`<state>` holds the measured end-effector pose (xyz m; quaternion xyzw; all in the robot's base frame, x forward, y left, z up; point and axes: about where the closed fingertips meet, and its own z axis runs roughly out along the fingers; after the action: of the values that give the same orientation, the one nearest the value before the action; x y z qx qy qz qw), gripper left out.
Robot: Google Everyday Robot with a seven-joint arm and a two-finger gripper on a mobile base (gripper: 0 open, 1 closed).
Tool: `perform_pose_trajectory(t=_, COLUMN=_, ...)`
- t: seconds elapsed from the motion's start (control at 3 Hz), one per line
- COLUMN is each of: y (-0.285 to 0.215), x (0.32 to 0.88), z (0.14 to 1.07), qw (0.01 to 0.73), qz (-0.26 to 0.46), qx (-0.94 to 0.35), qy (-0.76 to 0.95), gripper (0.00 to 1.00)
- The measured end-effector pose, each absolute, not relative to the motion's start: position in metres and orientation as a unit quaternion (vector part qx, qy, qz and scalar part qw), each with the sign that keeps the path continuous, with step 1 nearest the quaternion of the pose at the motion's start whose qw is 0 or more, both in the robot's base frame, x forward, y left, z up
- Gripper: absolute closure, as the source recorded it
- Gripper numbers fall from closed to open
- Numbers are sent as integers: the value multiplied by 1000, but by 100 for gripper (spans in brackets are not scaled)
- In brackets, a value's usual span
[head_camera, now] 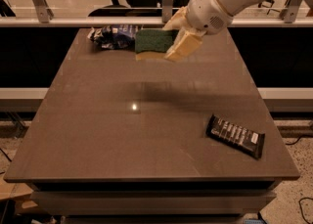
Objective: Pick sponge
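Note:
The sponge (152,43), dark green on top with pale yellow foam beneath, is held in the air above the far middle of the brown table (112,140). My gripper (177,36) is shut on the sponge's right end, with cream fingers (186,44) above and below it. The white arm comes in from the upper right. The sponge casts a shadow on the table below it.
A shiny blue-and-white foil wrapper (113,36) lies at the table's far left, just left of the sponge. A flat black wrapped bar with white print (235,135) lies near the front right. Office chairs and a railing stand behind the table.

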<state>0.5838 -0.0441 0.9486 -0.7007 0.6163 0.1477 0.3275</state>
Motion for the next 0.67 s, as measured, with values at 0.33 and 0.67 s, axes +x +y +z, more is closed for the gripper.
perform_pose_trajectory(t=0.33, y=-46, x=583, z=964, qw=331, qz=139, qx=-704, qy=613, gripper=100)
perform_pose_trajectory(t=0.67, y=-49, x=583, z=972, qw=338, qz=138, qx=-704, qy=609, gripper=100)
